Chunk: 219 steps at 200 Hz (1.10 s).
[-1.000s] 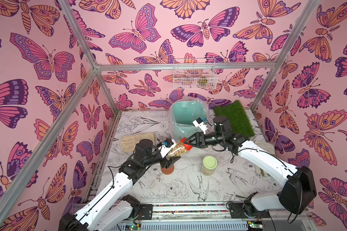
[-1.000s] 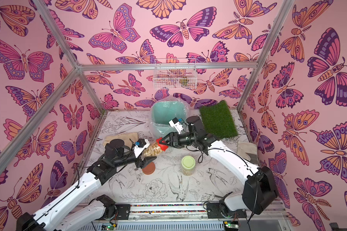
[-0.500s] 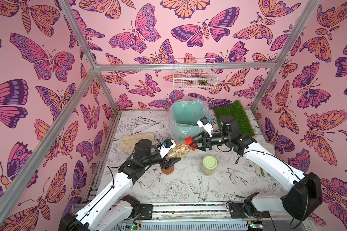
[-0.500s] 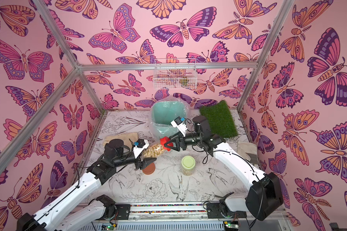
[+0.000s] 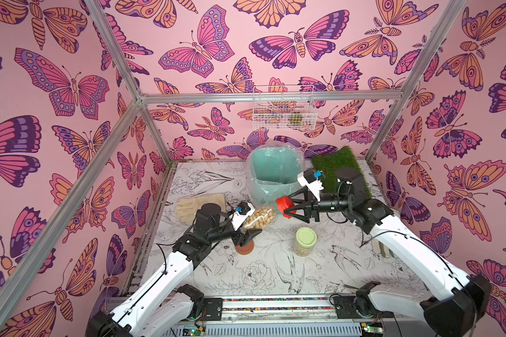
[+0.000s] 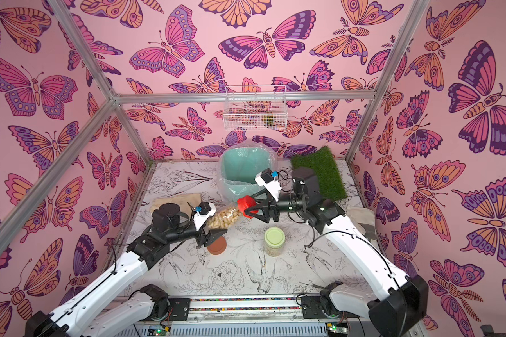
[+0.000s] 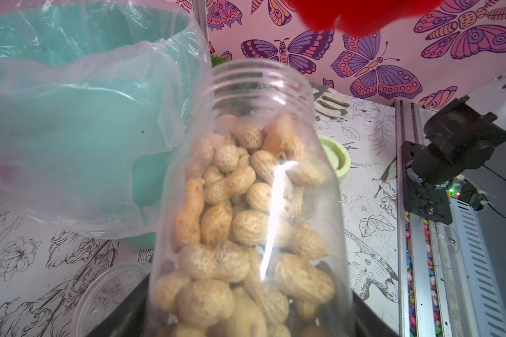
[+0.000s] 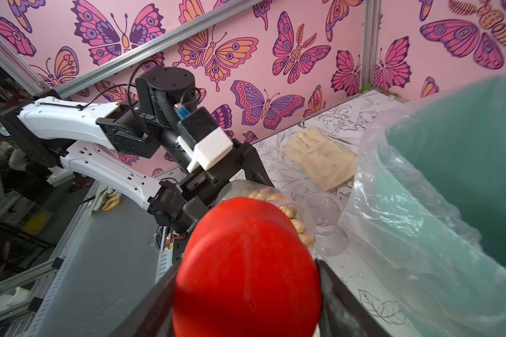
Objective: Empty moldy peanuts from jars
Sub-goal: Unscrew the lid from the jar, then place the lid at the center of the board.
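The left pincer [image 5: 251, 226] is clenching the open jar [image 5: 260, 216], holding it tilted above the desk [image 5: 260, 277], its bare threaded mouth pointing toward the red lid [image 5: 282, 203]. The moldy peanuts [image 7: 246, 221] are lying heaped inside this jar, filling most of it. The right pincer [image 5: 285, 207] is grasping the red lid just beyond the jar's mouth, apart from it, in front of the mint-green bin [image 5: 270, 192]. 1 jar with a pale green lid [image 5: 306, 240] is standing upright on the desk nearby. A brown lid [image 5: 244, 249] is lying below the left pincer.
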Tool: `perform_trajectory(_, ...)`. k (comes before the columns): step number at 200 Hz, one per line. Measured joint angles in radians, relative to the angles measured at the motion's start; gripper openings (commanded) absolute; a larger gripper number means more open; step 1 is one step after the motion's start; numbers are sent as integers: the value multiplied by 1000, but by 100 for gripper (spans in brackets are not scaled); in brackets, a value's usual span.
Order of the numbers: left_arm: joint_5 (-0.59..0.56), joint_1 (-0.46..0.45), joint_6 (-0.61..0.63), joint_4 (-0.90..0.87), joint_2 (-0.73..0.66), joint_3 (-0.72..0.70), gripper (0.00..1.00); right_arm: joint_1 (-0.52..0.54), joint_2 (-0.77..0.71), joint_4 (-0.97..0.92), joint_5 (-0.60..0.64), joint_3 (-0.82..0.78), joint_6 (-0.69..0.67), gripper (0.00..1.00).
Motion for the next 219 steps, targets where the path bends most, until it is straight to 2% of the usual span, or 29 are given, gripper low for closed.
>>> perform_trajectory(42,-42,22,-40,81,-15,-27,0,113,-110,-166,177,-2,-53,0)
perform_trajectory(101,-111,63,-58,156,-29,-27,0,395,-151,-253,524,-119,-83,0)
perform_trajectory(160,-143,121,-63,175,-59,-26,0,543,12,-203,783,-236,-75,0)
perform_trajectory(219,-150,180,-63,178,-70,-26,0,564,306,-87,903,-222,-43,5)
